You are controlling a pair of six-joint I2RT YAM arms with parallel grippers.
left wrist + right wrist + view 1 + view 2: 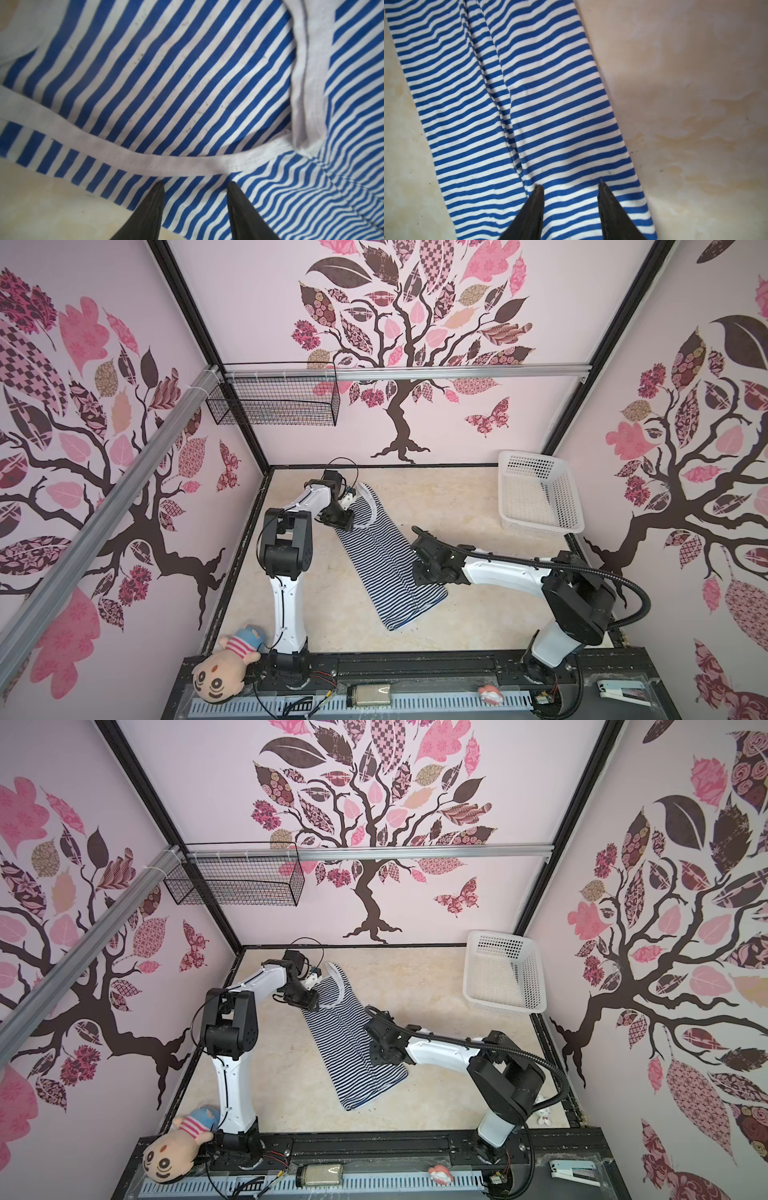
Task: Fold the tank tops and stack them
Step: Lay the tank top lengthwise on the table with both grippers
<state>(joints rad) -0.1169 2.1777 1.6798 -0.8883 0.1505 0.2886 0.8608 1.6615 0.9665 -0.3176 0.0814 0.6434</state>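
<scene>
One navy-and-white striped tank top (382, 560) (345, 1044) lies on the table, folded lengthwise into a long narrow strip that runs from the far left toward the near right. My left gripper (345, 526) (312, 1006) (195, 184) hovers open over its far end, its tips just short of the white edging (145, 160) by the neck and armhole. The right gripper (419, 570) (374, 1050) (570, 185) stands open over the strip's right edge near the hem end, with flat striped cloth (529, 104) between its fingers. Neither holds any cloth.
A white plastic basket (540, 493) sits at the back right of the table. A black wire basket (274, 402) hangs on the back wall at the left. A plush doll (224, 668) in a pink-striped shirt lies by the left arm's base.
</scene>
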